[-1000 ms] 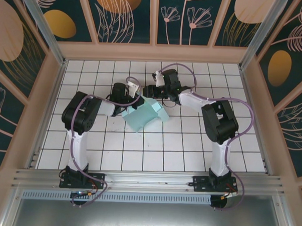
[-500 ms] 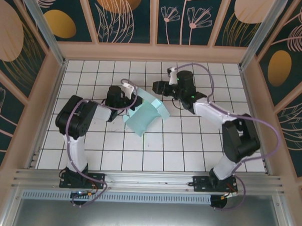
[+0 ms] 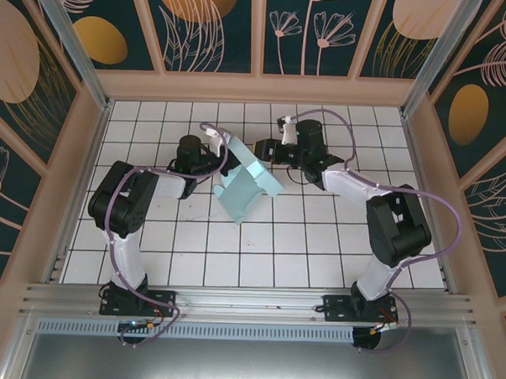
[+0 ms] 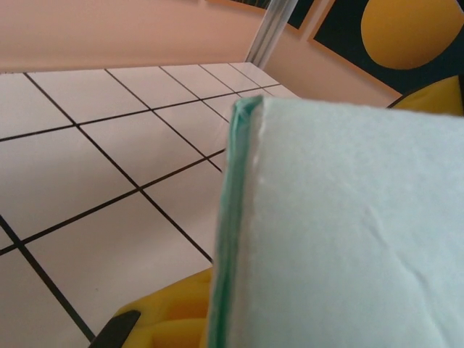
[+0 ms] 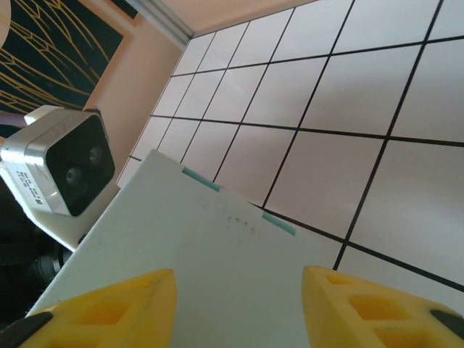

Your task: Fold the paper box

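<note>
The paper box [image 3: 251,186] is a pale turquoise card piece, partly folded and tilted up on the tiled floor between the two arms. My left gripper [image 3: 222,155] is shut on its upper left edge. In the left wrist view the card panel [image 4: 348,232] stands close on the right, and one yellow finger [image 4: 170,312] shows under its green edge. My right gripper [image 3: 266,150] hovers at the box's far right corner. In the right wrist view it [image 5: 239,279] is open, its yellow fingers [image 5: 116,308] spread over the flat pale panel [image 5: 217,246].
A white tiled floor [image 3: 318,243] with black grid lines is enclosed by peach walls [image 3: 257,89]. The left arm's white wrist camera [image 5: 61,170] sits just beyond the panel's left edge. Open tiles lie in front of the box and to both sides.
The left gripper has raised and turned the box, which now stands steeper and narrower. The right gripper pulled back to the right, then edged back toward the box's far corner.
</note>
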You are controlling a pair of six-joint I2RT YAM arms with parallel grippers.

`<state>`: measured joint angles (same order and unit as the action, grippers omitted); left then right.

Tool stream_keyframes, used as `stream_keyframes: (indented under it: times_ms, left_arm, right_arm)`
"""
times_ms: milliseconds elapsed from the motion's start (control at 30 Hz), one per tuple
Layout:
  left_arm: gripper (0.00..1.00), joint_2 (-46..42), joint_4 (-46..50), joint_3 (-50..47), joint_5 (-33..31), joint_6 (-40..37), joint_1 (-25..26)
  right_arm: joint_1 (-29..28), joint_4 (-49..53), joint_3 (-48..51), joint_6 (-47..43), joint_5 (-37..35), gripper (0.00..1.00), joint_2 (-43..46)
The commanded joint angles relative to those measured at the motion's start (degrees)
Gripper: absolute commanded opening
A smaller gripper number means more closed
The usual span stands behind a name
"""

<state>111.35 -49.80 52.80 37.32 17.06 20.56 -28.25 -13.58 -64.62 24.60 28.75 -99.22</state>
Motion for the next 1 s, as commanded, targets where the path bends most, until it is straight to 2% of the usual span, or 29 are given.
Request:
stream_keyframes:
  times_ms: [0, 233, 367, 533, 833, 967]
  left_arm:
    - [0.00, -2.9, -1.1, 0.8, 0.2, 2.7, -0.3]
    - [0.00, -2.8, -0.6, 1.0, -0.4, 3.0, -0.3]
    - [0.00, -3.0, -0.1, 0.6, -0.6, 1.9, -0.2]
    - [0.00, -3.3, -0.3, -0.2, -0.5, 1.1, -0.3]
    - [0.00, -2.8, -1.4, -0.1, -0.6, 2.1, -0.3]
    - [0.00, -3.0, 2.3, 0.3, -2.0, -0.4, -0.3]
  right_arm:
    - [-2.5, 0.2, -2.7, -0.4, 4.4, 0.47, -2.1]
    - [-4.4, 0.7, -4.4, -1.2, 5.5, 0.48, -3.6]
    - [-3.4, 0.6, -3.7, -1.2, 2.9, 0.48, -1.6]
    - [0.6, -1.4, -2.1, 1.1, 3.6, 0.48, -0.4]
    - [-2.8, -0.8, -4.6, 1.1, 7.6, 0.49, -5.3]
    - [-2.0, 0.2, -3.4, -0.5, 3.9, 0.49, -2.9]
